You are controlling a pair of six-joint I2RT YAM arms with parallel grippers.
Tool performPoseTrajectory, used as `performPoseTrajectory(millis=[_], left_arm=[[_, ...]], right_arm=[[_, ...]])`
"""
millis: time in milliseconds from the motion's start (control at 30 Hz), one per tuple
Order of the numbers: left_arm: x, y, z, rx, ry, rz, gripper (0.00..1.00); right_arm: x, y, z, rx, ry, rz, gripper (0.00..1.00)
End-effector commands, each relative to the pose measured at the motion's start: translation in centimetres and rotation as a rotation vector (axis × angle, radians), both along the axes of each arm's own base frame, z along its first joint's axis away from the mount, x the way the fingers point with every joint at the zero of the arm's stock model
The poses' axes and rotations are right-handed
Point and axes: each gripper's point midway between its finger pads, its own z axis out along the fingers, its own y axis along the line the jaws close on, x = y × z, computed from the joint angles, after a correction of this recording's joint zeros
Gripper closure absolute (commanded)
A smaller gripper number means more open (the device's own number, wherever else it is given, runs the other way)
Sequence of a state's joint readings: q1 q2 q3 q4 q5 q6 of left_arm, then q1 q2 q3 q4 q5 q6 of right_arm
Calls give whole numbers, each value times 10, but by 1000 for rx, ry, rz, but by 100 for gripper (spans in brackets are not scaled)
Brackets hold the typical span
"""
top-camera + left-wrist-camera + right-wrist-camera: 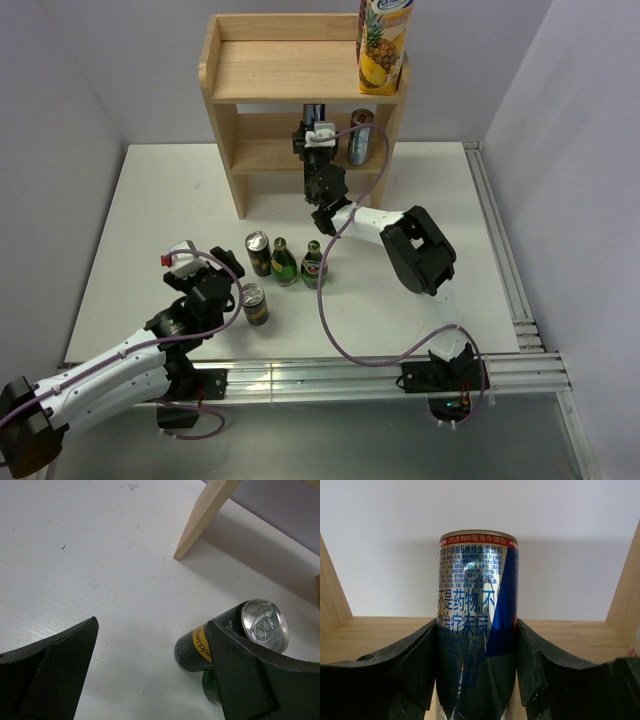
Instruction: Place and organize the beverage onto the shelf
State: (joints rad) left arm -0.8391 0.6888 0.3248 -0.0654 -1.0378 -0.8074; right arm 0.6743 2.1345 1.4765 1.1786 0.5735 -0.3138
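Right gripper (318, 137) is clamped on a slim blue-and-silver can (477, 605), with its fingers (415, 665) pressed on both flanks. The can is held upright, long axis vertical, inside the lower tier of the shelf (290, 70), roughly midway between the side panels. Its base is hidden by the fingers, so contact with the lower board cannot be confirmed.

A second can (360, 140) is seen on the same tier, to the right of the held one and apart from it. A pineapple juice carton (383, 45) is stood at the right end of the top board.

Left gripper (150, 630) is spread wide with nothing in it, low over the table (150, 200) at the near left. A black-and-yellow can (230, 640) is seen just beside its right finger, not between the fingers. Two table cans (258, 252) and two green bottles (284, 262) are not yet shelved, all nearer the left arm.

Judged: placement of the held can is nearly done. The coming move turns on the vertical gap under its base: straight down, release, then withdrawal back along the finger line so the can is not tipped
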Motion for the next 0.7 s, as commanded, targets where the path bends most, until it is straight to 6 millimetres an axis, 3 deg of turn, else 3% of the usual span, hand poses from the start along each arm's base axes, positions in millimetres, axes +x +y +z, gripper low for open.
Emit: performPoseTrajectory(millis=[0,300,667], left_arm=[[2,-1,14,-38,-39,17,3],[2,0,16,-39,-43,21,3],[1,-1,16,-38,-45,20,3]], right_arm=[[-6,-12,10,40,-56,-12,100],[-22,-25,-23,52,2,-10,100],[-24,-16,-60,9,81,18,100]])
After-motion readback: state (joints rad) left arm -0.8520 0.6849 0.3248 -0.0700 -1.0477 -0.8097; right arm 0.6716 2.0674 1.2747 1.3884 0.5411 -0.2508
